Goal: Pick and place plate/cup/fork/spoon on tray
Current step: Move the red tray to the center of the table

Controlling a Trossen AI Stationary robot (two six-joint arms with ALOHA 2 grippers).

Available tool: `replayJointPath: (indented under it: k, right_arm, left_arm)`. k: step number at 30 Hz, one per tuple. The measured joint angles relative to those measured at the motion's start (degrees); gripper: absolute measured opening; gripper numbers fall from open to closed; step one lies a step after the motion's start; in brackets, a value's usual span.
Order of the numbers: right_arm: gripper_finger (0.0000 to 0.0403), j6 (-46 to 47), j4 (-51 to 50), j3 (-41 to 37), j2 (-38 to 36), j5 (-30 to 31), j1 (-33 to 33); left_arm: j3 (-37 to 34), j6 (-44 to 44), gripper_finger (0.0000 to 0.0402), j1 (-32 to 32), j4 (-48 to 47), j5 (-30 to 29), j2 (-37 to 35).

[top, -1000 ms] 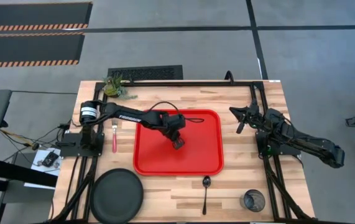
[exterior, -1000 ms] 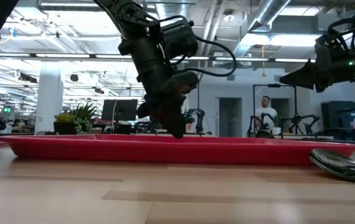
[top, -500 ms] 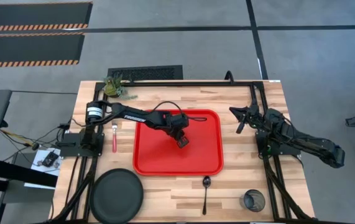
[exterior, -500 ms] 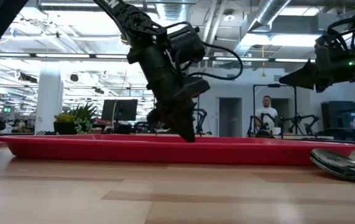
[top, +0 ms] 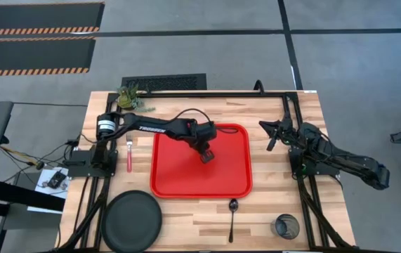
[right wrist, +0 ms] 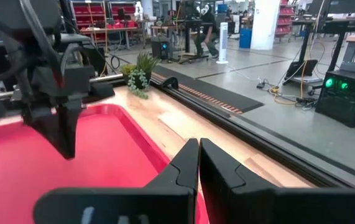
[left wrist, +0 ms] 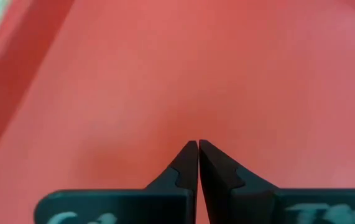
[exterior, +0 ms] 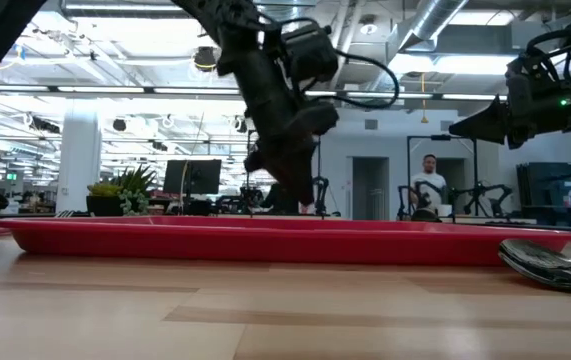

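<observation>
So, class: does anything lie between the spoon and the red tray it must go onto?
Nothing visible: the spoon lies on bare wood just outside the tray's near rim; the shut left gripper is over the tray.

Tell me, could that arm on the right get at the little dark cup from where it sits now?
Probably yes. The cup stands alone at the table's near right corner, on the right gripper's side, with nothing on it. The spoon lies apart from it. The gripper is shut, so it would need to open first.
</observation>
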Motion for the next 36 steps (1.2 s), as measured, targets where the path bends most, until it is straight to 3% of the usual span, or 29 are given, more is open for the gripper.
replayJointPath:
  k: [8,12,21,28,36]
  right_arm:
    - [0.0040,-0.01,0.00,0.00,0.00,0.02,-0.01]
    - [0.0040,-0.01,-0.01,0.00,0.00,0.02,-0.02]
    - [0.0040,0.00,0.00,0.00,0.00,0.00,0.00]
    - [0.0040,0.00,-0.02,0.00,0.00,-0.02,-0.02]
    - [0.0040,0.00,0.00,0.00,0.00,-0.02,-0.02]
  left_arm:
    - [3.00,-2.22,0.0000,-2.31,-23.18,-1.12,-0.54]
    - [2.35,-3.42,0.0000,-4.02,-29.69,-2.33,-2.45]
    - [-12.36,-10.05,0.0000,-4.56,-27.17,-1.94,-15.96]
    - [-26.97,-16.43,0.0000,-2.55,-25.45,4.63,-23.69]
    - [-30.37,-19.49,0.0000,-0.61,-23.02,2.92,-24.07]
